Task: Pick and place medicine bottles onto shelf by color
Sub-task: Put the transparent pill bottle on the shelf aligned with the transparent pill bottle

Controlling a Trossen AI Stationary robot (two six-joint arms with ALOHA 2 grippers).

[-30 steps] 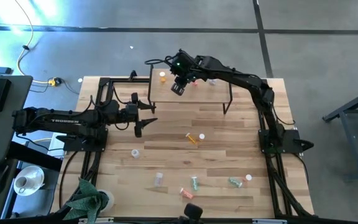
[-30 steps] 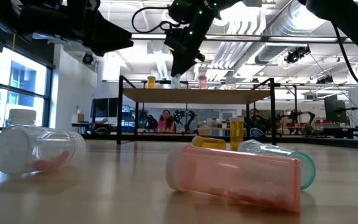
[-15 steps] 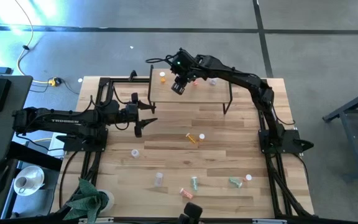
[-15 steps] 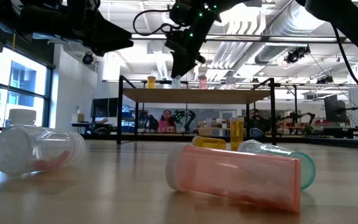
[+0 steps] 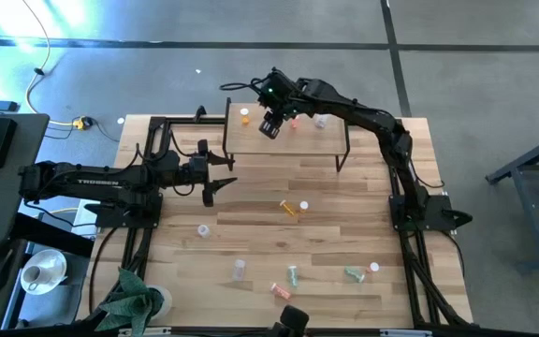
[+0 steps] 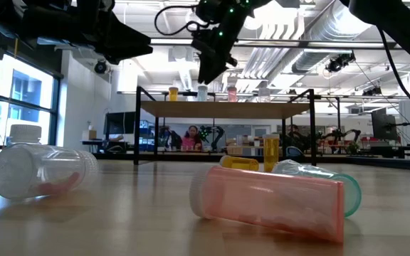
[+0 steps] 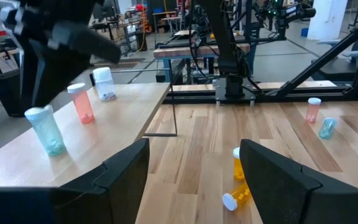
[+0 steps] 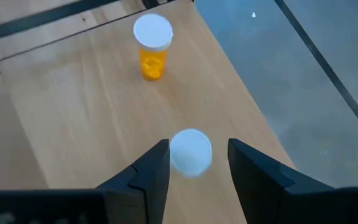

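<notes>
Above the shelf (image 5: pixel 288 140), right gripper (image 8: pixel 192 163) is hovering, fingers parted, straddling a white-capped bottle (image 8: pixel 191 152) standing near the orange bottle (image 8: pixel 152 54). Placement looks done; next: lift clear, fetch another. Left gripper (image 7: pixel 194 180) is waiting, fingers spread.

Low view: pink bottle (image 6: pixel 269 201) lies on its side on the near worktop (image 6: pixel 119 220), clear bottle (image 6: pixel 41 169) on its side at left. Shelf (image 6: pixel 226 110) stands far, four upright bottles on top. Right gripper (image 6: pixel 206 73) hangs just above it.
</notes>
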